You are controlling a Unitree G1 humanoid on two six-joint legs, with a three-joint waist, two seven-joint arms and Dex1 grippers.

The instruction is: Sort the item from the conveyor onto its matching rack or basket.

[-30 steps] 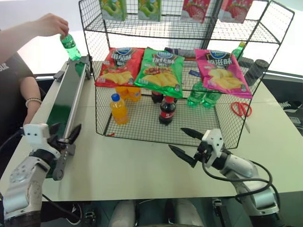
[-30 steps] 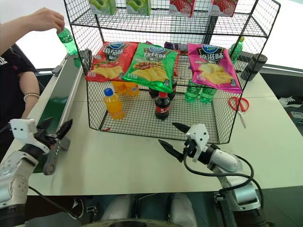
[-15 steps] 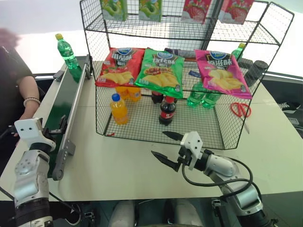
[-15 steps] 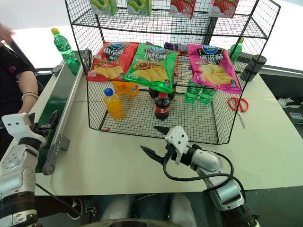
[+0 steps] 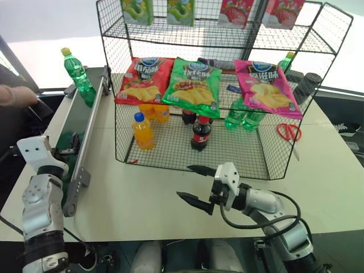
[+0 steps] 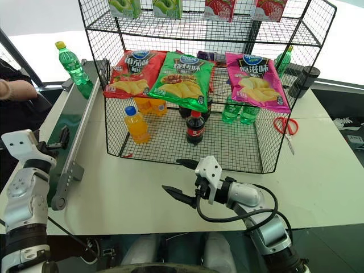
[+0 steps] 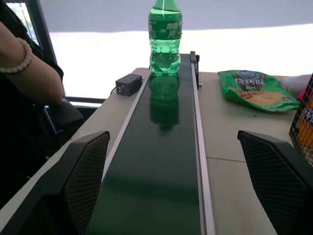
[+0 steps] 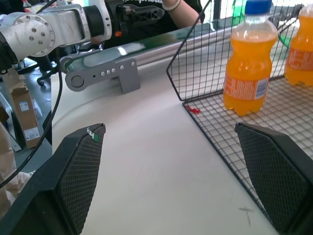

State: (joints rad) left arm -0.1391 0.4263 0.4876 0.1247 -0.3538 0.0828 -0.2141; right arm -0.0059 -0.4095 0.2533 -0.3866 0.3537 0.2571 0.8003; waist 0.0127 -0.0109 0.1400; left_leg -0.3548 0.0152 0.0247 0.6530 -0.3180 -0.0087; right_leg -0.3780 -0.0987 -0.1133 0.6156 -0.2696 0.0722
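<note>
Standing: small translucent green plastic soda bottle with yellow cap [image 5: 79, 77], upright at the far end of the dark green conveyor belt [image 7: 156, 161], well ahead of left gripper [image 7: 176, 188].
Jaws: left wide, empty; right gripper [image 5: 196, 183] wide, empty.
Handling: probably light, smooth, slightly squeezable.
Hold: mid-body, at the label.

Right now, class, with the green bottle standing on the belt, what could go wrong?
1. The green bottle stands upright on the conveyor; it may topple as the belt moves.
2. The open left pincer could knock it over.
3. Bottles already crowd the rack's bottom tray.
</note>
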